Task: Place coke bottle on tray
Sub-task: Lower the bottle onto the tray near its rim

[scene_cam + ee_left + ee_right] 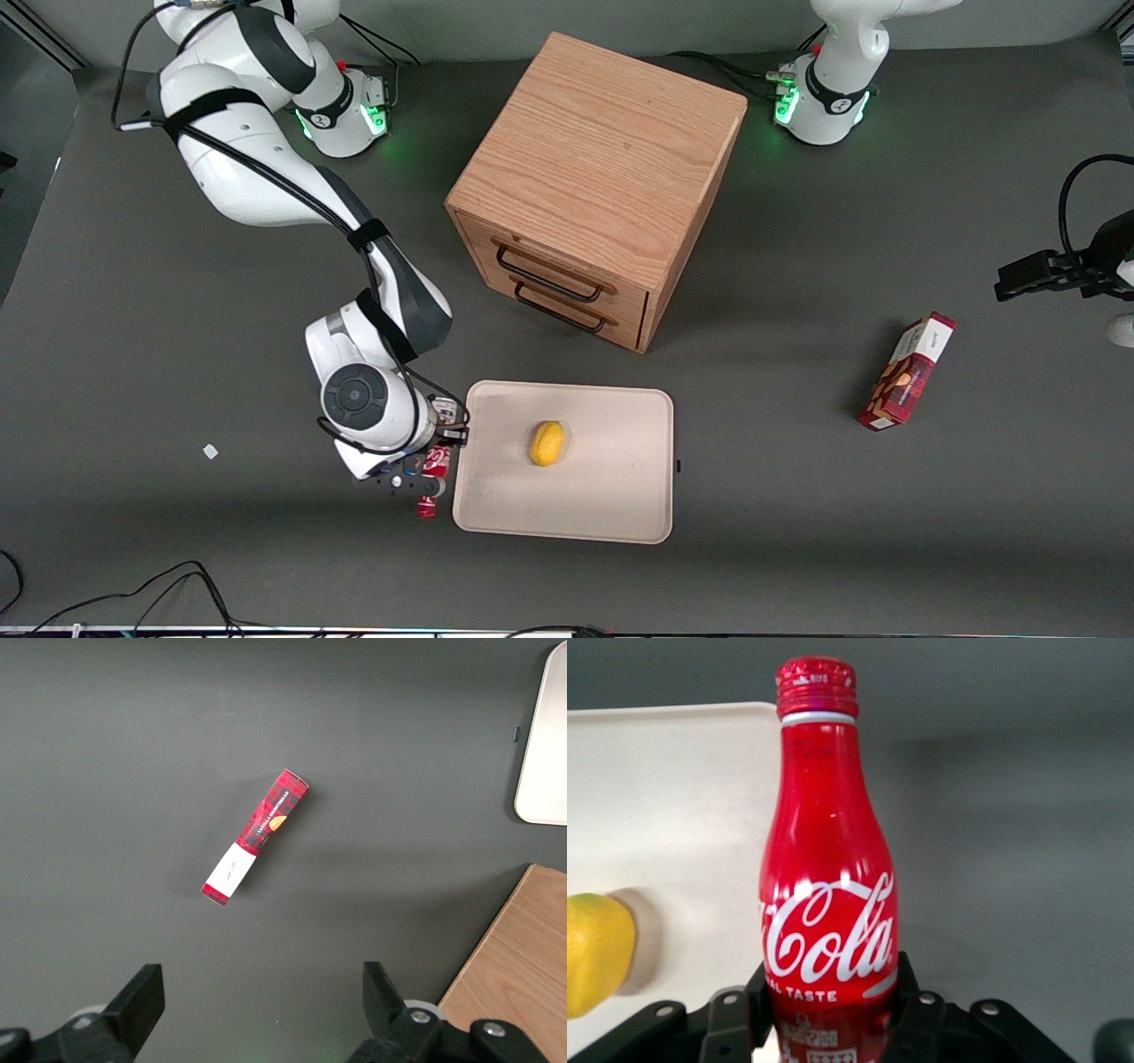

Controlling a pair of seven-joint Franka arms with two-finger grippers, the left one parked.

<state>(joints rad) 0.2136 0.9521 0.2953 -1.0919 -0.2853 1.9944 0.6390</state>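
The red coke bottle (828, 904) with white script sits between my gripper's fingers (755, 988), which press on both sides of its lower body. In the front view the gripper (425, 474) holds the bottle (431, 483) just beside the cream tray's (611, 496) edge toward the working arm's end, lying roughly level with its neck pointing toward the front camera. The bottle's neck and cap show over the grey table beside the tray's corner (682, 771). The bottle is held clear of the table.
A yellow lemon (547, 442) lies in the middle of the tray. A wooden two-drawer cabinet (602, 177) stands farther from the front camera than the tray. A red snack box (905, 370) lies toward the parked arm's end. A small white scrap (210, 451) lies on the table.
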